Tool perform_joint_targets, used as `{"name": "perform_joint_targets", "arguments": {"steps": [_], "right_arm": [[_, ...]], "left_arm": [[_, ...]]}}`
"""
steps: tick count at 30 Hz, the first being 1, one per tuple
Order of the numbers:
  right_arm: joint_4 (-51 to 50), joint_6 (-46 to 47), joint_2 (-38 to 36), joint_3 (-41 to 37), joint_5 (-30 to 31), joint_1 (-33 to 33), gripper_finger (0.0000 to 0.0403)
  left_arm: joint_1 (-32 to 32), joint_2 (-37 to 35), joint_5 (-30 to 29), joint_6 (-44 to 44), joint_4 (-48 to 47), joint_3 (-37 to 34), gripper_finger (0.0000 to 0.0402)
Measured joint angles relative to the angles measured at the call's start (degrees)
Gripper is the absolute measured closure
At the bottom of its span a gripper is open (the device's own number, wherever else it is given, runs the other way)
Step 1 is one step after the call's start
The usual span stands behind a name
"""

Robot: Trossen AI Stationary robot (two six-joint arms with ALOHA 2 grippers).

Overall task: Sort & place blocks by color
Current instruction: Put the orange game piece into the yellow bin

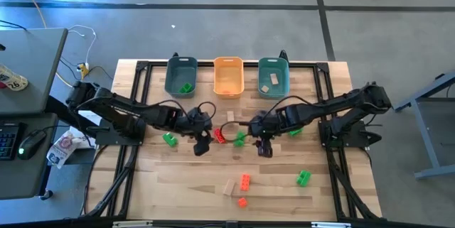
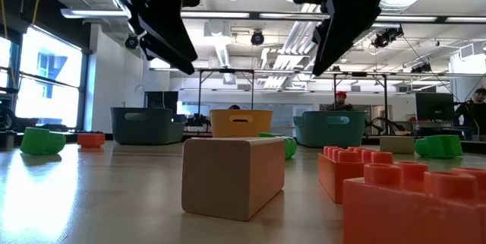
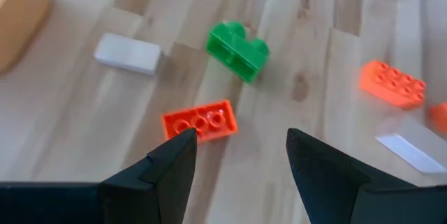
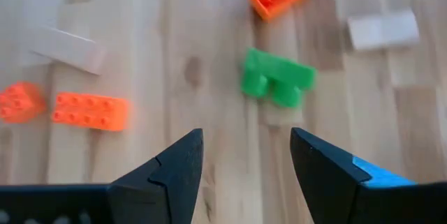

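Note:
Blocks lie scattered on the wooden table (image 1: pixel 178 185). A red block (image 1: pixel 220 136) and a green block (image 1: pixel 239 139) lie mid-table between my two grippers. My left gripper (image 1: pixel 201 145) hangs open above the table; its wrist view shows the red block (image 3: pixel 199 121) just beyond its fingertips (image 3: pixel 241 140) and the green block (image 3: pixel 237 48) farther off. My right gripper (image 1: pixel 264 148) is also open and raised, with the green block (image 4: pixel 277 77) ahead of its fingertips (image 4: pixel 246 137). Neither gripper touches anything.
Along the far edge stand a teal bin (image 1: pixel 181 77) holding a green block (image 1: pixel 186 87), an orange bin (image 1: pixel 228 77), and a teal bin (image 1: pixel 273 77) holding two tan blocks (image 1: pixel 273 80). More green blocks (image 1: pixel 170 139) (image 1: pixel 303 178), orange blocks (image 1: pixel 244 181) and a tan block (image 1: pixel 229 187) lie nearer.

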Motion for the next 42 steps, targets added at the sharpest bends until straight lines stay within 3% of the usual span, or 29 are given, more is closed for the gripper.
{"name": "perform_joint_targets", "arguments": {"steps": [11,17,24,42], "right_arm": [[8.9,-8.6,0.0,0.0,-0.1,6.1,0.0166],[14.2,-18.7,0.2,0.0,-0.1,9.5,0.0164],[18.1,-23.5,0.3,0.0,0.8,12.0,0.0164],[24.5,-28.7,3.7,0.0,-3.6,12.5,0.0164]], "left_arm": [[-7.1,0.0,0.0,-10.2,-0.7,0.0,0.0193],[-10.6,0.0,0.0,-16.7,-0.4,0.0,0.0193],[-14.2,0.0,0.0,-22.0,-0.3,0.0,0.0193],[-17.0,0.0,-0.1,-24.9,0.0,0.0,0.0193]]}}
